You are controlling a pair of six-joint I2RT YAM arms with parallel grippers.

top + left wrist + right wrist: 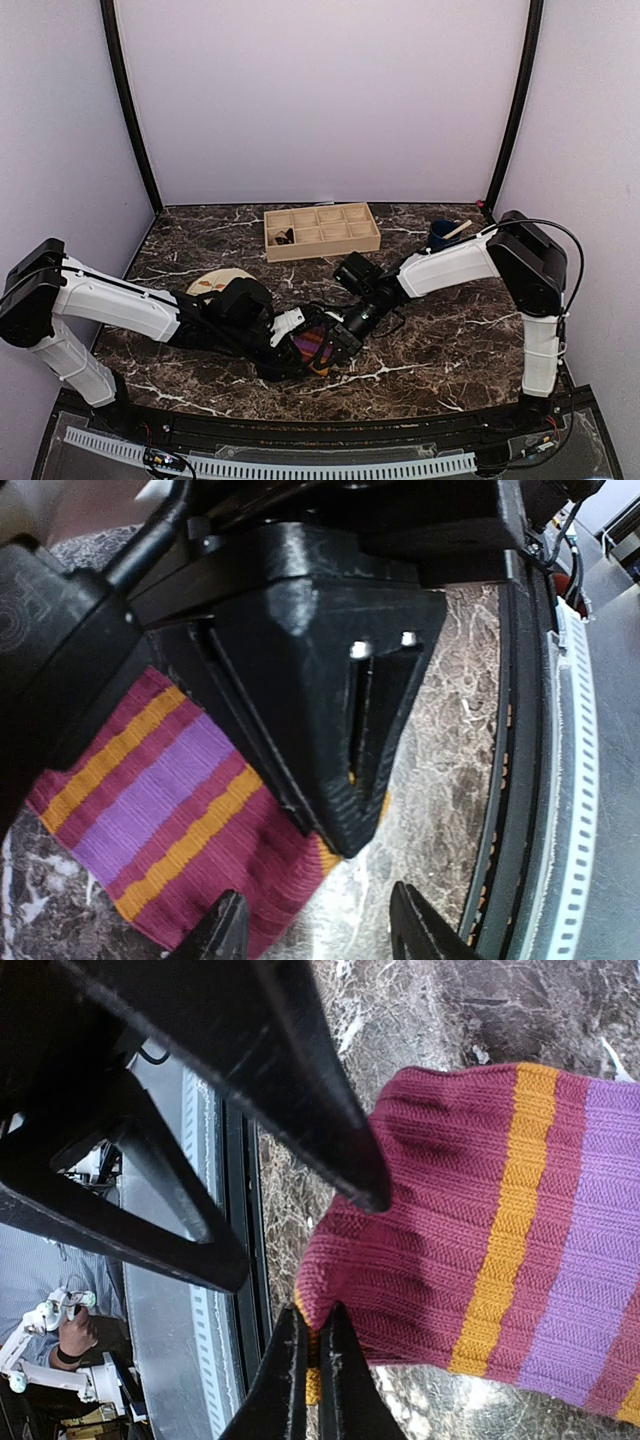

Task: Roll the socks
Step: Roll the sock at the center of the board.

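Right gripper (312, 1345), fingers pressed together, pinches the corner of the magenta sock (480, 1240), which lies flat and unrolled on the near middle of the table (440, 340). Left gripper (320, 930) hangs over the same edge, fingers apart, holding nothing. Rolling looks barely begun, and no second sock can be made out. Dark marble with white veins covers the table. Plain lilac walls (320, 100) enclose it, with a wooden tray (320, 248) at the back.

Wooden divided tray (322, 249), beige plate (222, 279), dark marble table (450, 350)
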